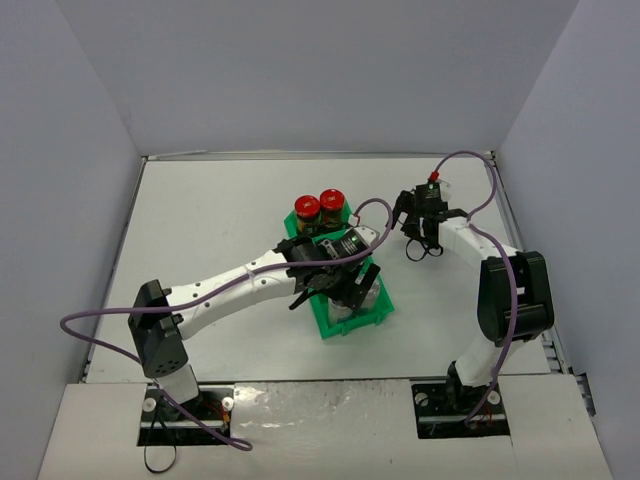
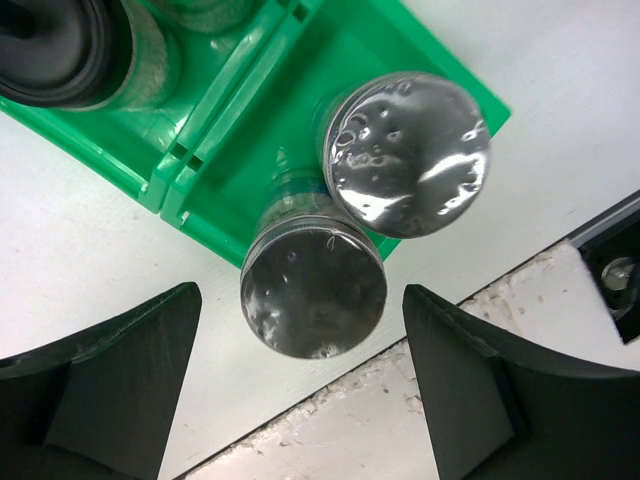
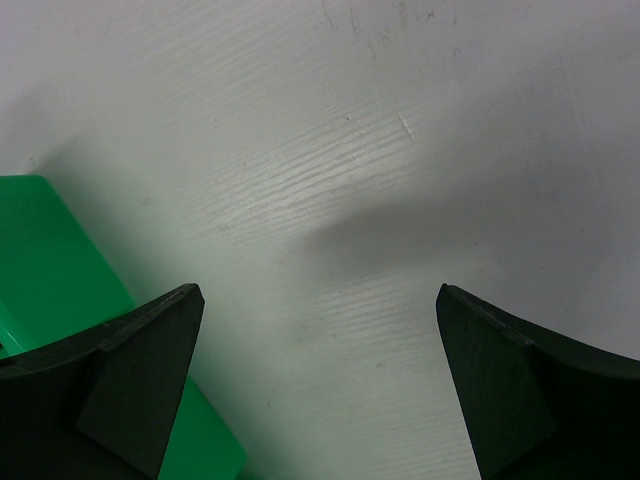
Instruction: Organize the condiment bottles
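Two silver-capped bottles [image 2: 410,150] stand just under the spread left gripper [image 2: 300,340]; best lift straight up, brushing neither. Right gripper [image 3: 318,340] hangs spread, empty.

Wearing smooth white shells along the left arm [image 1: 230,287] and the right arm [image 1: 466,240], broken up by boxy black joint housings [image 1: 515,295] near elbow and base. Trailing thin purple cables [image 1: 66,320] in loose loops beside both. Glowing green at a tiny light [image 1: 433,182] by the right wrist. Ending in matte black, wedge-shaped fingers [image 2: 110,385] on the left gripper [image 2: 300,292] and right gripper [image 3: 318,290] alike.
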You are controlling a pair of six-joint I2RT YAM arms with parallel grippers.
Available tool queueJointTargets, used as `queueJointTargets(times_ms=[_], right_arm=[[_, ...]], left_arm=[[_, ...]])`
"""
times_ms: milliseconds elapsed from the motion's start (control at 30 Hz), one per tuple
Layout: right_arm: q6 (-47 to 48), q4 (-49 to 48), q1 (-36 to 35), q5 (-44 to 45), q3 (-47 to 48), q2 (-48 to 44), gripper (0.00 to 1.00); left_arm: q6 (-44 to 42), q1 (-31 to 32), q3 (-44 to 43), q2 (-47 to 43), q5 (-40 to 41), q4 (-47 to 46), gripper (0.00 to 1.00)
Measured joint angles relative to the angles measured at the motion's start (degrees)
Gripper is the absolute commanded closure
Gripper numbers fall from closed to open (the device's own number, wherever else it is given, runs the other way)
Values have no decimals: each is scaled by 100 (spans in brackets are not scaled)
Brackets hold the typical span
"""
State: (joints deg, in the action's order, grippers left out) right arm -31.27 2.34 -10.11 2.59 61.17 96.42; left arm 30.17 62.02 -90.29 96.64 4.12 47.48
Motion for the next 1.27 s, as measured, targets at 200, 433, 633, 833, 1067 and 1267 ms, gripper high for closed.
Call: queueJointTargets(times_ms=[200,433,633,833,1067,1267], right_arm=[[1,0,0,0,0,0,0],[10,15,0,0,3,-35,0],[98,181,1,5,141,-40,0],[259,304,58,17,312,-119,0],[335,355,76,42,443,-278,0],[352,439,76,170,579,-406,0]], left_arm=[[-83,23,-782,-247,94,515,19],[-19,-217,-1852,-638,1366,1538,12],[19,-2584,-901,-1453,1863,1281,9],[-16,-4286,596,-1376,1673,464,8],[-183,-4274,1105,-950,1305,-102,6],[-408,-4271,1040,-1051,1279,-314,6]])
